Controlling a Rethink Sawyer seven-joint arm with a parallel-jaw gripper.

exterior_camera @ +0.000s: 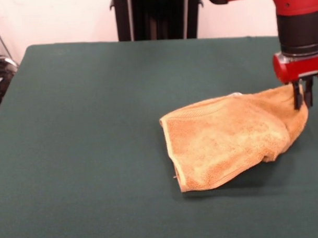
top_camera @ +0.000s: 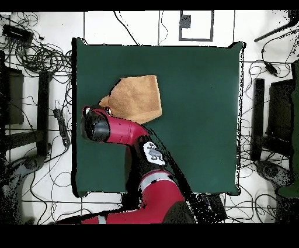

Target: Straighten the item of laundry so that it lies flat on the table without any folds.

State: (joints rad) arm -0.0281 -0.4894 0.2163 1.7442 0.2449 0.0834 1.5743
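Towel (exterior_camera: 227,140) lies folded over near one side edge of the worktop (exterior_camera: 87,153) — gripper (exterior_camera: 303,99) at its far corner, fingers nearly closed, seemingly pinching cloth. Best bet: drag outward, low and slow — unfolding it.

towel (top_camera: 137,96) corner under arm (top_camera: 117,130)

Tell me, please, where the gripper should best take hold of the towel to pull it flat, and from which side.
Probably at the far right corner of the towel, where the gripper already stands. In the front view the cloth lies folded over, and that corner is raised and thin, an easy edge to pinch. Come straight down from above, then pull away from the bulk, over the table.
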